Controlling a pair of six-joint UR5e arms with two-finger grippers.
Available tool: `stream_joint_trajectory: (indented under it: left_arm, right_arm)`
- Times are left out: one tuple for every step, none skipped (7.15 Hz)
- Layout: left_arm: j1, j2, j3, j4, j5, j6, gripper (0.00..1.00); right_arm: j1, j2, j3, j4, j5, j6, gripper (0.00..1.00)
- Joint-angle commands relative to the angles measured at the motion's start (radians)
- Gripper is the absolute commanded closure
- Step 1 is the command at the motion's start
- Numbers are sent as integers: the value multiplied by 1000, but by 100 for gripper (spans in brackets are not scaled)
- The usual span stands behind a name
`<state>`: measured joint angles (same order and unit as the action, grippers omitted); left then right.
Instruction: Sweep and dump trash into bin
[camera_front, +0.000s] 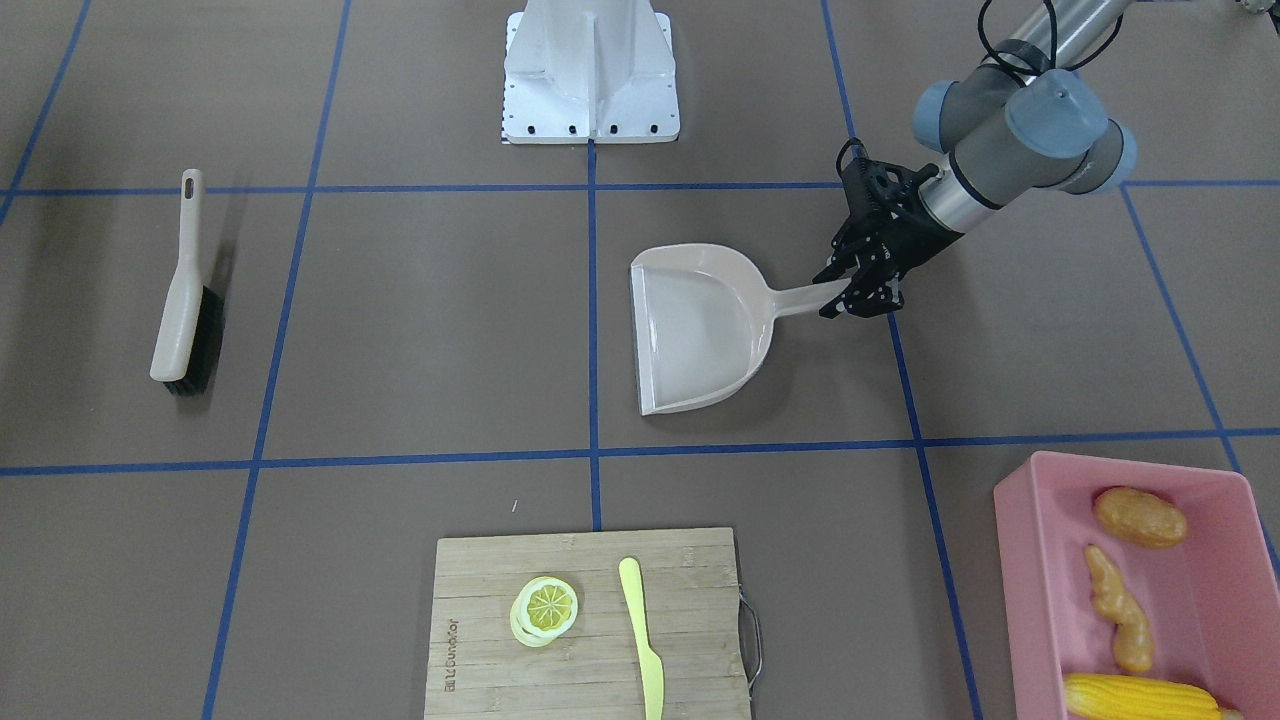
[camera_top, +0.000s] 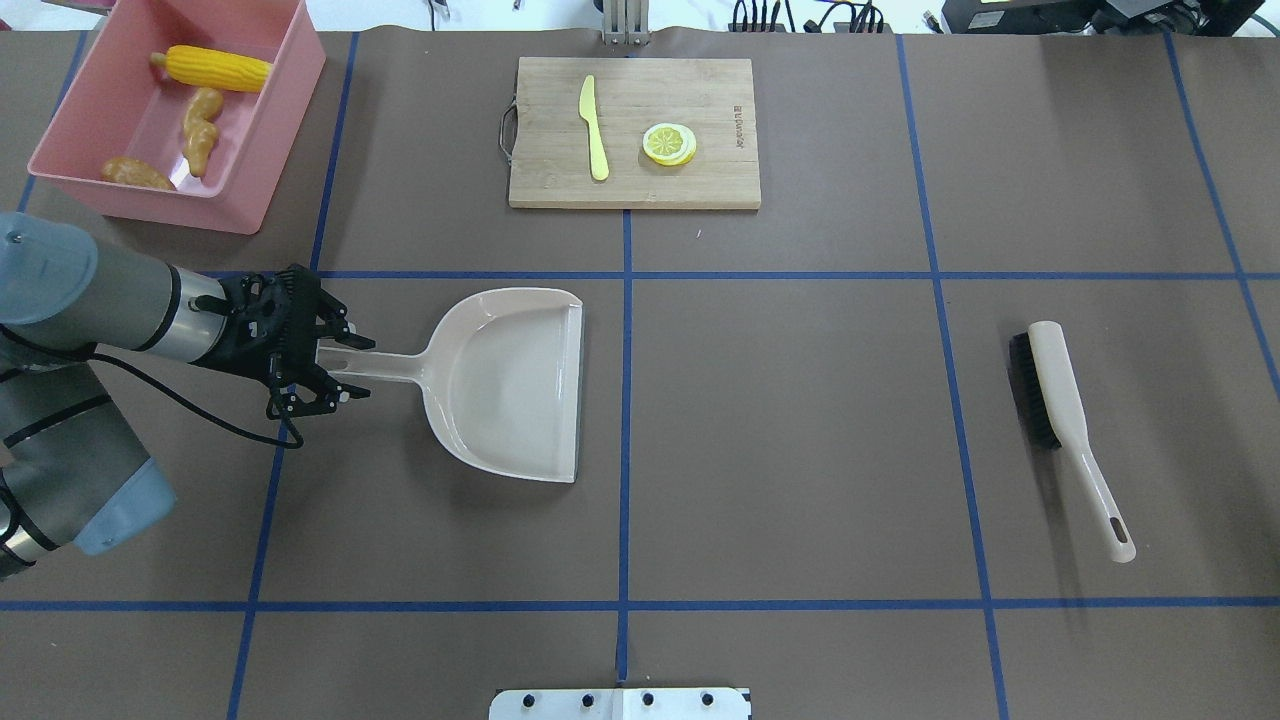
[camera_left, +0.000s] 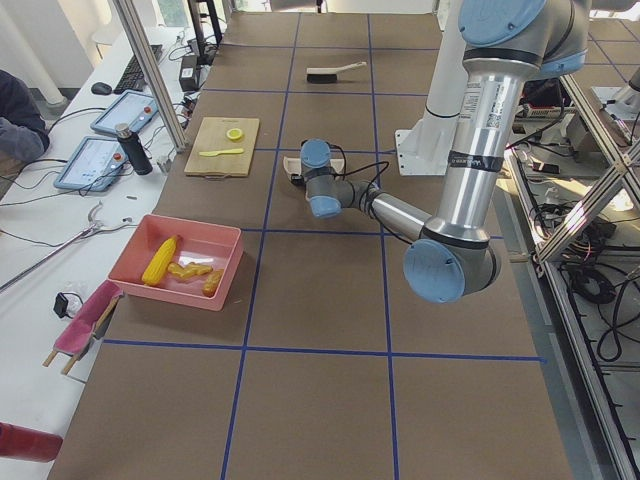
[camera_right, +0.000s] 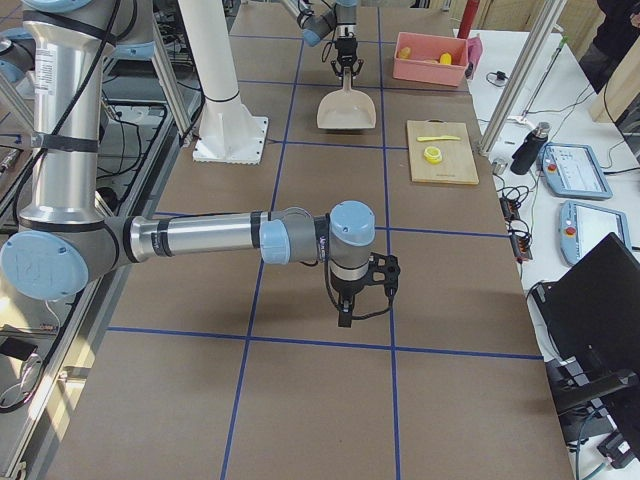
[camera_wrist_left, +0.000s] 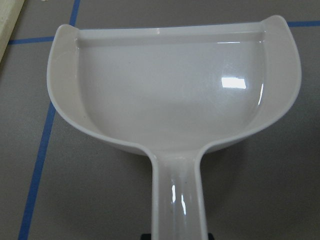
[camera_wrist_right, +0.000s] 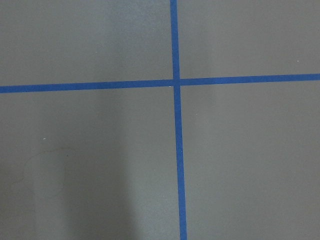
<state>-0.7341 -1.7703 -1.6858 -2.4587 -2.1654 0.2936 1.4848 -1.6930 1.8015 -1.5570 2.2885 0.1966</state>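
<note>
The corn cob (camera_top: 215, 68), ginger root (camera_top: 202, 128) and potato (camera_top: 135, 173) lie inside the pink bin (camera_top: 255, 165) at the far left corner; the front view shows them too, in the bin (camera_front: 1010, 560). The beige dustpan (camera_top: 510, 385) is empty, its handle held up off the table. My left gripper (camera_top: 350, 370) is at the end of its handle, jaws closed on it. In the left wrist view the dustpan (camera_wrist_left: 170, 95) fills the frame. My right gripper (camera_right: 345, 318) shows only in the exterior right view, pointing down over bare table; it is open.
A hand brush (camera_top: 1060, 420) lies on the right side of the table. A wooden cutting board (camera_top: 700, 185) at the far middle carries a yellow-green knife (camera_top: 595, 130) and a lemon slice (camera_top: 669, 143). The robot's white base (camera_front: 590, 70) is at the near edge.
</note>
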Motion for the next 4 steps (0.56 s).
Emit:
stream_joint_trajectory:
  left_arm:
    - [-5,11,-6,-11,-2,-1,1]
    - [-22,108,-81,-32,1,-5,1]
    - [-89,230,-160,-26,1,-96,1]
    - [-193,377,-236,-25,-13,-181,1]
  right_arm:
    - [0,1,-1,0,0,1,0]
    - [0,1,-1,0,0,1,0]
    - [0,1,-1,0,0,1,0]
    - [0,1,-1,-2,2,1,0]
